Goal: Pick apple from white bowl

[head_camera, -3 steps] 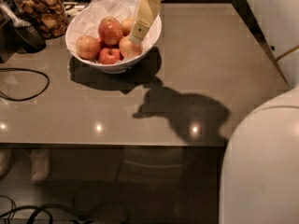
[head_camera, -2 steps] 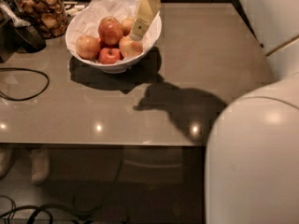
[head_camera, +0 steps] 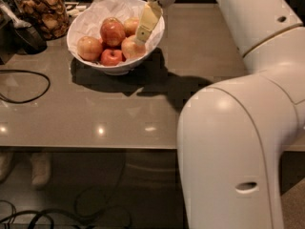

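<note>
The white bowl (head_camera: pixel 79 25), lined with crumpled white paper, stands at the table's back left and holds several apples. The pale yellow-orange apple (head_camera: pixel 129 48) with a faint blush lies at the bowl's right front. A larger red-streaked apple (head_camera: pixel 112 31) sits in the middle, and a small red apple (head_camera: pixel 112 57) sits at the front. My gripper (head_camera: pixel 139 38) reaches down from the top into the right side of the bowl. Its tip is right at the top right of the pale apple.
A glass jar of brown snacks (head_camera: pixel 42 13) stands left of the bowl, beside a dark object (head_camera: pixel 19 35). A black cable (head_camera: pixel 28 92) loops on the table's left. My white arm (head_camera: pixel 238 142) fills the right foreground. Cables lie on the floor below.
My arm's large lower segment has swung left and covers more of the right foreground. The gripper stays over the bowl's right side, slightly lower. The apples have not moved.
</note>
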`<state>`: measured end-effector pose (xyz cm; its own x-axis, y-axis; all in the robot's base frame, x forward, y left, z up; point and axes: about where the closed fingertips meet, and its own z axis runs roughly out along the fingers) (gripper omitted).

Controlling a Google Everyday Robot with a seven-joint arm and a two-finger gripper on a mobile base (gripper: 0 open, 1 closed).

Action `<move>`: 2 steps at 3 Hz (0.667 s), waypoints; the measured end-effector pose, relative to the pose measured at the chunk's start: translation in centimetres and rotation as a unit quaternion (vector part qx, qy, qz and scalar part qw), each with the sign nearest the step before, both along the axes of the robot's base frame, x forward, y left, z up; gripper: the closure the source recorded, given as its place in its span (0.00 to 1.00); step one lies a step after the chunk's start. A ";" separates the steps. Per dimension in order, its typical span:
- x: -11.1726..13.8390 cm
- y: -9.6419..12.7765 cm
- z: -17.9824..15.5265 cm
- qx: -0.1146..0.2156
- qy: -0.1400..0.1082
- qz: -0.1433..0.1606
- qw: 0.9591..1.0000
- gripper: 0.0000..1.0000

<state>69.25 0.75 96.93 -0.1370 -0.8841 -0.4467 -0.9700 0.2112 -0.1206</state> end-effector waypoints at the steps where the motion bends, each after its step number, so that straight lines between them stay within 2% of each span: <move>1: 1.1 0.2 -1.7 -0.006 0.018 -0.012 1.000 0.13; 2: 1.0 0.9 -2.2 -0.004 0.030 -0.015 0.999 0.00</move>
<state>70.23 1.65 94.70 -0.1892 -0.8832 -0.4290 -0.9690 0.2387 -0.0640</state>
